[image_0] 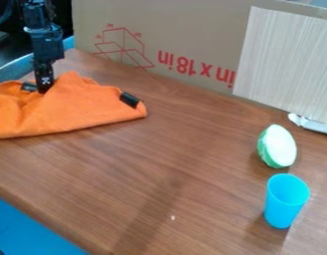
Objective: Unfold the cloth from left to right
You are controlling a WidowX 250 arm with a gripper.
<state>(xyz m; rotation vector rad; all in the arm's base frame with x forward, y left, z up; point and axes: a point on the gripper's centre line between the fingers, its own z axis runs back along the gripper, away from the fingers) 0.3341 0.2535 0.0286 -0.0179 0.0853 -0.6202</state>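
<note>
The black gripper [44, 85] points straight down at the upper left, its tip against the upper part of the orange cloth [73, 112]. Whether it holds any fabric cannot be made out. The cloth lies rumpled and folded at the left side of the table, running off the view's left edge, with a raised peak just right of the gripper. One black patch [129, 99] sits near the cloth's right corner, and another dark patch [29, 87] is just left of the gripper tip.
A blue cup [284, 201] stands at the lower right of the wooden table [146, 174], with a green and white rounded object [278, 146] just behind it. A cardboard panel [193, 30] rises along the back, with a pale board [286, 60] against it.
</note>
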